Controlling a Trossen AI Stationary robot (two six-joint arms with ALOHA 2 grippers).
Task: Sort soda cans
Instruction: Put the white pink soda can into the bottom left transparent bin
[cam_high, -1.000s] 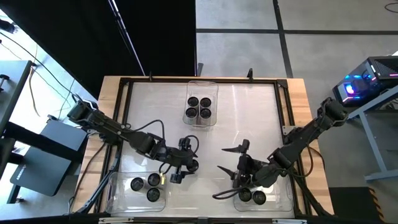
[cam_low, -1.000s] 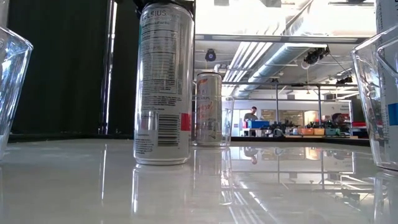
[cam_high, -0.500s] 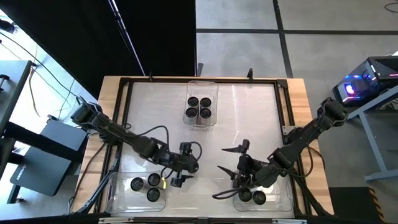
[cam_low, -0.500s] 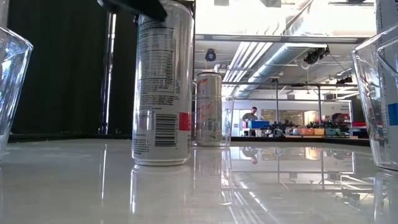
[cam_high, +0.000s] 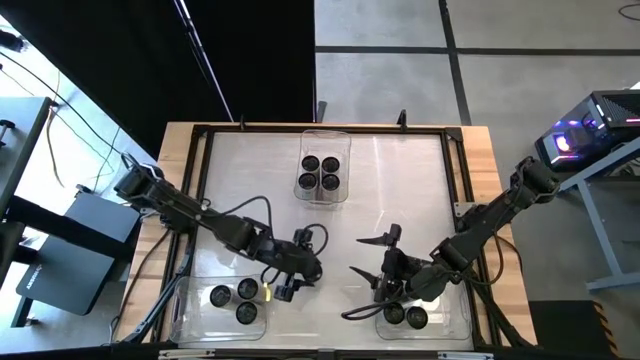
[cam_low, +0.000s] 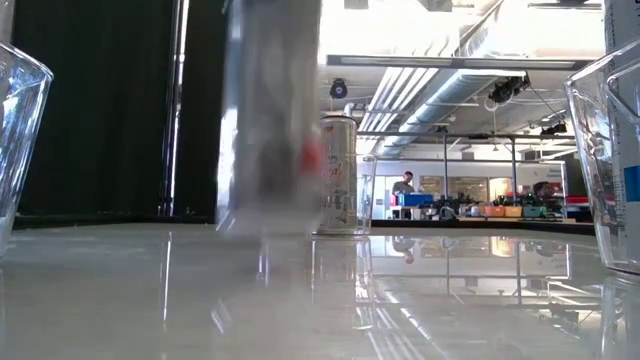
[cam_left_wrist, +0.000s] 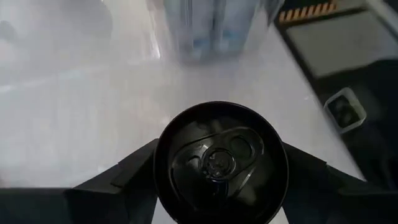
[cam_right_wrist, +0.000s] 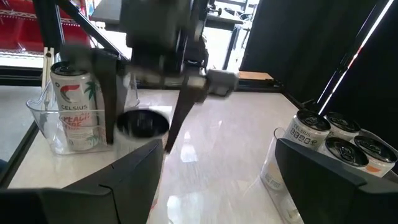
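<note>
A can is seen between the fingers of the left gripper, lifted just off the counter beside the near-left bin. In the left wrist view the fingers flank the can's sides, and the can appears to be pinched, though contact is not plainly shown; in the low view the can is only a blur.

If the hold is shallow or off-centre, the can could slip or tip while lifted, and it could be knocked against the bin wall or the three cans already inside. The right gripper is held spread above the counter beside the near-right bin, well apart from the can, so a clash is judged unlikely.

The can is upright: its long axis is vertical, and its dark top with the pull tab is turned up toward the wrist camera. Four more cans are stood upright in the far bin.
</note>
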